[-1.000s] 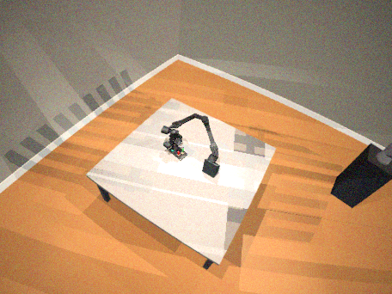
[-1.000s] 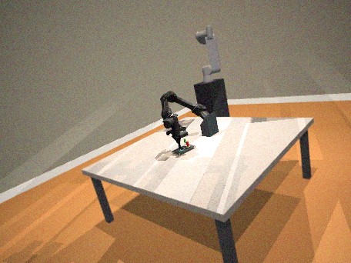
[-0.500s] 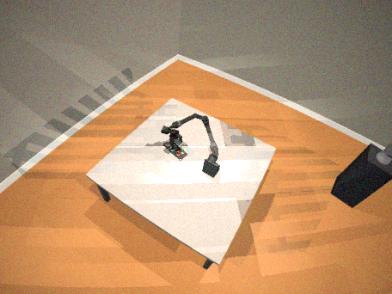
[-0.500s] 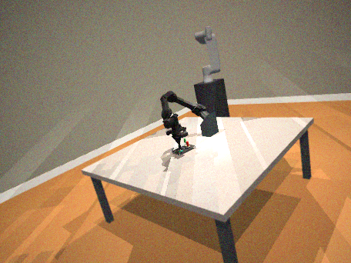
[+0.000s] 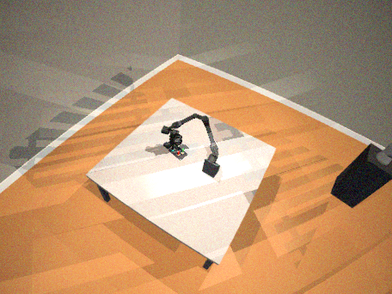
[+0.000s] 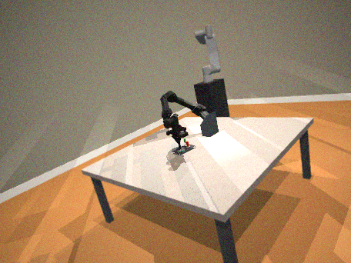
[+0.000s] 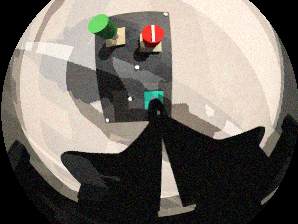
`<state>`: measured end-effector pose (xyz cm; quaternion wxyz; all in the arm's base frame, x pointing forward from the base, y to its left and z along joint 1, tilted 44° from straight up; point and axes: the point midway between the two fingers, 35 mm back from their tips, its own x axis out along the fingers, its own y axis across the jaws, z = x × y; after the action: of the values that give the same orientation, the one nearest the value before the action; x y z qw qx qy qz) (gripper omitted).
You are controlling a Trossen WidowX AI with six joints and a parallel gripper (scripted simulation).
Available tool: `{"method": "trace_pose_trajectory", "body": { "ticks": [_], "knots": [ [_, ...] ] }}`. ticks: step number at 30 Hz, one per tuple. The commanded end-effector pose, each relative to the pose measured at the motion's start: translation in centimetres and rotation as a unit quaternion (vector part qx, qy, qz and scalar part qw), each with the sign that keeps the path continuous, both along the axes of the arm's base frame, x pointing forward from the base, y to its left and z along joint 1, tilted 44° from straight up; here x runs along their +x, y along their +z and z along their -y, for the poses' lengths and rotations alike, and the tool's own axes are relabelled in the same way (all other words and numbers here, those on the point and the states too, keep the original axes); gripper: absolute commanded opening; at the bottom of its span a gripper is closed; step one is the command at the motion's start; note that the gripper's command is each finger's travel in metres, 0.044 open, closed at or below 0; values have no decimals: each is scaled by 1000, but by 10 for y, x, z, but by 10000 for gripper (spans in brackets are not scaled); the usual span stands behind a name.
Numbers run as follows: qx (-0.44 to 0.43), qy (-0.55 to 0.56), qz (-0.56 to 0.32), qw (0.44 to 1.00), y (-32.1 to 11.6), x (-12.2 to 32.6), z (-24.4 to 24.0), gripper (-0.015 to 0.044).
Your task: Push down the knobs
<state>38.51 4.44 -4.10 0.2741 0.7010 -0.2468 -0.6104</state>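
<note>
The dark circuit board (image 7: pixel 116 102) (image 6: pixel 192 146) stands on the table. In the wrist view, a green knob (image 7: pixel 102 25) (image 6: pixel 185 141) (image 5: pixel 183 150) shows at the board's far left, offset from its tan potentiometer (image 7: pixel 118 38). A red knob (image 7: pixel 153 35) (image 6: pixel 187 144) (image 5: pixel 179 153) with a white line is above another tan potentiometer (image 7: pixel 151 48) at the far right. Gaps beneath the knobs are too small to judge. My gripper (image 7: pixel 160 119) (image 6: pixel 179 147) is shut and empty, its tips over the near edge of a teal block (image 7: pixel 153 95) on the board. Whether they touch it is unclear.
My arm's base (image 5: pixel 211 168) (image 6: pixel 209 124) stands on the white table (image 5: pixel 142 198) (image 6: pixel 154 184). Small white pins or screws show on the board. A grey arm (image 6: pixel 212 54) on a black pedestal (image 6: pixel 212 98) (image 5: pixel 358 178) stands beyond the table.
</note>
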Motion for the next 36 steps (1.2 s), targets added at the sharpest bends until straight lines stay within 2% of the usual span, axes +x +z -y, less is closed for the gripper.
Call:
{"method": "trace_pose_trajectory", "body": {
  "ticks": [1,36],
  "knots": [
    [0,-12,2,1000,-8,4,12,0],
    [0,-12,2,1000,-15,5,19,0]
  ]
}}
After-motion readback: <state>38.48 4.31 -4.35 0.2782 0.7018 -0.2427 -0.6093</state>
